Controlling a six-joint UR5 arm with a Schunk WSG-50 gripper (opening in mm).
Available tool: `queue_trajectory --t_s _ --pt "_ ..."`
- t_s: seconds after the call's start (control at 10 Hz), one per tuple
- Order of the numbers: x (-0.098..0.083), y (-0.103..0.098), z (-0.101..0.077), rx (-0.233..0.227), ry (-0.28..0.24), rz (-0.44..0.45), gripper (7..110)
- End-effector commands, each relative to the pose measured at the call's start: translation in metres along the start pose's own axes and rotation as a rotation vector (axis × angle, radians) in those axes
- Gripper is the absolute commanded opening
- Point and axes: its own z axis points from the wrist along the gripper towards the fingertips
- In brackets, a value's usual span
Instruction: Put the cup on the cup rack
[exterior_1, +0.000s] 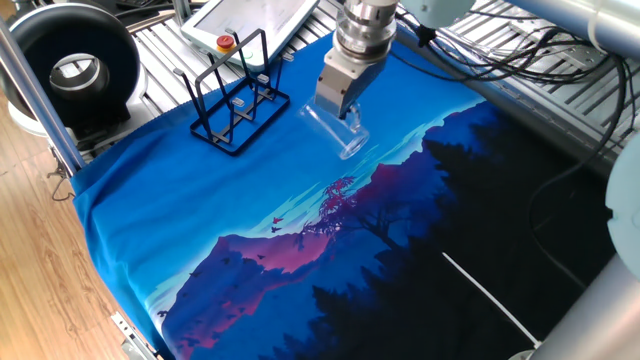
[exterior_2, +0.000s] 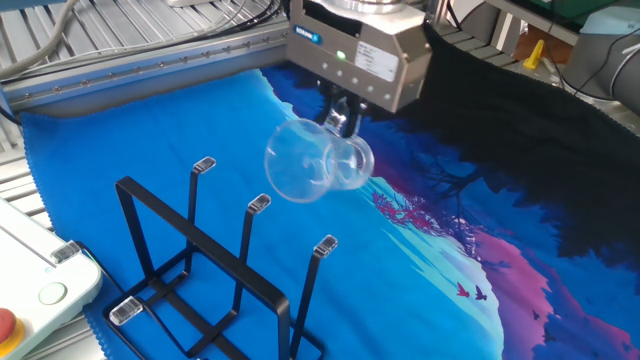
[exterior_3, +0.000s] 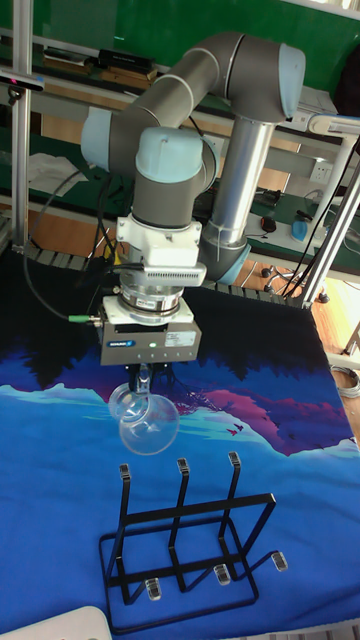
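Cup (exterior_2: 318, 168) was what we looked at first: a clear cup with nothing that we could see inside it, held in the air and tipped onto its side, its open mouth turned toward the cup rack (exterior_2: 205, 275) and its thick base pointing away from the rack. In the tall fixed view we saw the same cup (exterior_3: 146, 419) hanging just under the tool, above the rack (exterior_3: 185, 540) and not touching it, with blue cloth (exterior_3: 290, 470) showing between them. We saw the rack standing upright on the cloth, its three tall prongs bare and carrying nothing, its rectangular base frame flat on the cloth. In one fixed view the cup (exterior_1: 340, 128) sat well to the side of the rack (exterior_1: 235, 95), away from the white pendant with the red button that lay beyond the rack. We found the gripper (exterior_2: 340, 118) pointing straight down, its fingers (exterior_2: 344, 115) drawn in narrow and pinching the cup's handle, so that the cup hung from that grip alone. We could not tell from these views exactly how much of the handle lay between the pads. Relative to the rack, the gripper (exterior_3: 147, 378) stood higher than the prong tops.
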Motion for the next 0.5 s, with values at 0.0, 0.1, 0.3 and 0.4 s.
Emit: queue_trajectory --t_s 0.0,0.1,0.3,0.4 --pt "-0.0048 0.0183 0.0006 -0.072 0.0 -0.085 7" --pt "-0.007 0.0196 0.0022 -0.074 0.002 -0.095 7" --pt "-0.0085 0.0199 0.005 -0.087 0.019 -0.131 7" --pt "-0.0079 0.0195 0.0066 -0.092 0.035 -0.144 7"
